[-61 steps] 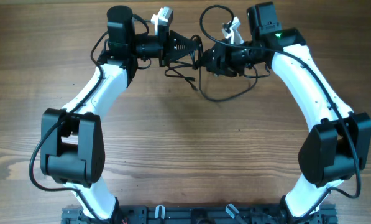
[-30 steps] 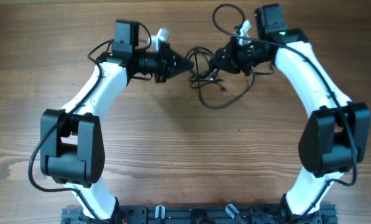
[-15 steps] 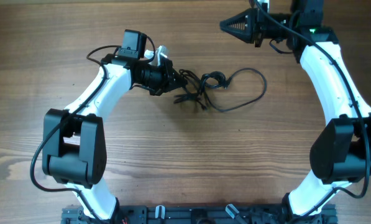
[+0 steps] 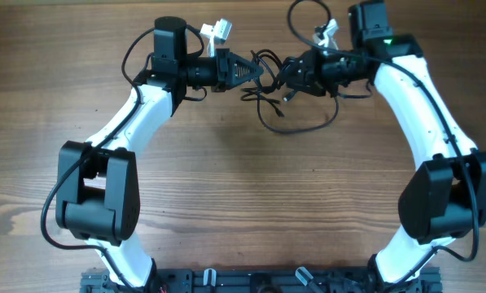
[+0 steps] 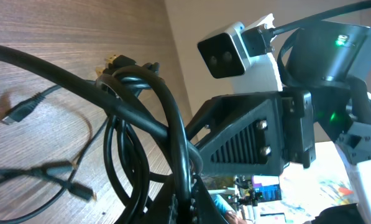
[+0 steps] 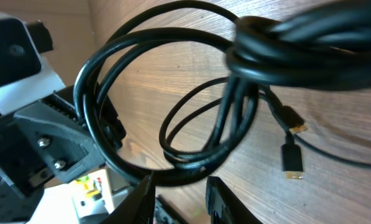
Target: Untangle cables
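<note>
The cables (image 4: 269,63) form a black knotted bundle between my two grippers at the back of the wooden table, and one loop (image 4: 304,126) trails toward the front. My left gripper (image 4: 255,72) points right and is shut on a strand of the cables (image 5: 135,87), which runs down between its closed tips (image 5: 188,190). My right gripper (image 4: 290,75) faces it from the right. In the right wrist view the jaws (image 6: 180,196) stand apart, with a loop of the cables (image 6: 191,168) crossing just beyond their tips. The knot (image 6: 260,37) and a gold-tipped plug (image 6: 291,158) show above.
The two grippers are nearly nose to nose; the right arm's wrist camera (image 5: 232,50) shows in the left wrist view. A black rail (image 4: 251,281) runs along the table's front edge. A loose plug end (image 5: 14,114) lies on the wood.
The right arm has swung back from the far right corner to the bundle, jaws parted. The left gripper has carried the bundle up and to the right.
</note>
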Controlling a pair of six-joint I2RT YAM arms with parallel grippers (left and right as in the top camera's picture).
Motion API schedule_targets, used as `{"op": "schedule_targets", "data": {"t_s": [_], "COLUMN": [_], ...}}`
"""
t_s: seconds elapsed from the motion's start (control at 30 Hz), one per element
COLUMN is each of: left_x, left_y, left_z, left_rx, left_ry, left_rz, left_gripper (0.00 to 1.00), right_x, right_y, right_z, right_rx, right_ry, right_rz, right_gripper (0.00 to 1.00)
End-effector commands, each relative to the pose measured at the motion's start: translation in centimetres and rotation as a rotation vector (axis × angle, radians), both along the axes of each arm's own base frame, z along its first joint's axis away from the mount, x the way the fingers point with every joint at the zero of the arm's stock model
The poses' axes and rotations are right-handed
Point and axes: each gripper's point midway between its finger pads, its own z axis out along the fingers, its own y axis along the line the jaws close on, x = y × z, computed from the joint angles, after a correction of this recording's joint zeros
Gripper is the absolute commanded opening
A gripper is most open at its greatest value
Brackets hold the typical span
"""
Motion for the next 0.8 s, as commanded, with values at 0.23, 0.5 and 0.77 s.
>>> {"op": "schedule_targets", "data": {"t_s": [0.23, 0.5, 0.77], "left_x": [-0.6, -0.6, -0.7], "left_y": [-0.4, -0.4, -0.3], "left_z": [1.0, 1.0, 0.4], "left_rx": [-0.029, -0.029, -0.013], "left_ry": [-0.005, -0.004, 0.033], "left_rz": [-0.043, -0.043, -0.034], "left_gripper": [0.04, 0.04, 0.5], "right_x": [0.9, 1.1, 0.8], "right_y": [0.4, 1.9, 2.4], "right_z": [-3.7, -5.1, -4.4], "right_rx": [-0.07, -0.037, 0.007], "right_ry": [0.071, 0.11, 0.104], "right_rz": [-0.037, -0.028, 0.005], "right_gripper": [0.28, 0.04, 0.04]}}
